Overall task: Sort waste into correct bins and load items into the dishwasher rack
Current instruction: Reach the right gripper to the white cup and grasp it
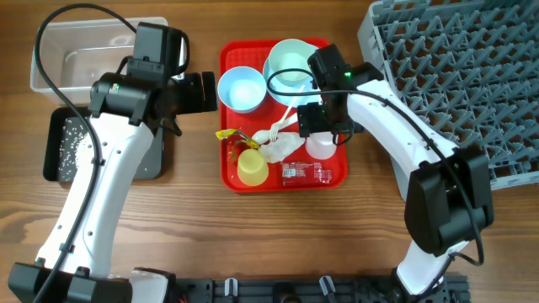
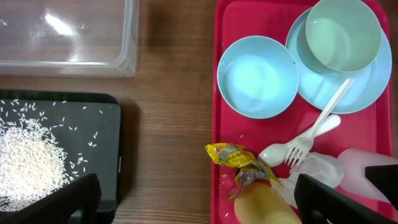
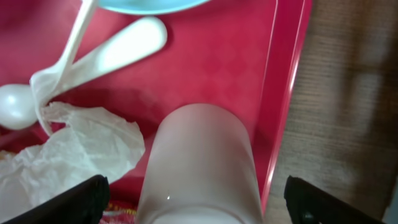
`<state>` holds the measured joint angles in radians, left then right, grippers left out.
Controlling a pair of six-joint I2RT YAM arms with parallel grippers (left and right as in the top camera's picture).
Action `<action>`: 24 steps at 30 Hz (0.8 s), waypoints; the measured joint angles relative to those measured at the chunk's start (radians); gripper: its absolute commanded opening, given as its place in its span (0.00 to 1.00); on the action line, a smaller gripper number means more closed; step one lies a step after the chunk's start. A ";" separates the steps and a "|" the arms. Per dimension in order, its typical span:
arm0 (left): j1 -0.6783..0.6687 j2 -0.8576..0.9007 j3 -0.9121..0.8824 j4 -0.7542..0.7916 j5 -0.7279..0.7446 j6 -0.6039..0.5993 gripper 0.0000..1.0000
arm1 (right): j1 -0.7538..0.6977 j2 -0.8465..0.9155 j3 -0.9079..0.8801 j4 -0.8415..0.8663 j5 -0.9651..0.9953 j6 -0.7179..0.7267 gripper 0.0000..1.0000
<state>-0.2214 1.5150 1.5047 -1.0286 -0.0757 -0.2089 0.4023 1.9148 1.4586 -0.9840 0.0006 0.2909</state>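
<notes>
Overhead: my right gripper (image 1: 320, 135) hangs over the red tray (image 1: 232, 181), seemingly right above the small white cup (image 1: 318, 147). The dishwasher rack (image 1: 455, 76) stands beside the tray.

Left wrist: the left gripper (image 2: 199, 205) has its jaws wide apart and empty, with rice grains (image 2: 28, 165) heaped in the black tray (image 2: 99, 124).

Right wrist: the right gripper's fingers (image 3: 68, 199) are spread either side of the small white cup, clear of it. The crumpled tissue (image 3: 81, 146) lies just beside the cup.

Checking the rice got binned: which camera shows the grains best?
Left wrist: the rice grains lie piled in the black tray, close and sharp. Overhead shows them small. Right wrist shows none.
</notes>
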 measured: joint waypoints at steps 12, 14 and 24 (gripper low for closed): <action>0.000 0.000 0.000 0.000 0.000 0.000 1.00 | 0.000 0.000 -0.063 0.044 0.000 0.021 0.70; 0.000 0.000 0.000 0.000 0.000 -0.003 1.00 | 0.000 0.000 -0.063 0.044 0.000 0.020 0.62; 0.000 0.000 0.000 -0.001 0.000 -0.004 1.00 | 0.000 0.000 -0.063 0.041 0.000 0.023 0.33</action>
<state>-0.2214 1.5150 1.5047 -1.0294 -0.0757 -0.2127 0.4026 1.9148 1.3956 -0.9432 0.0006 0.3138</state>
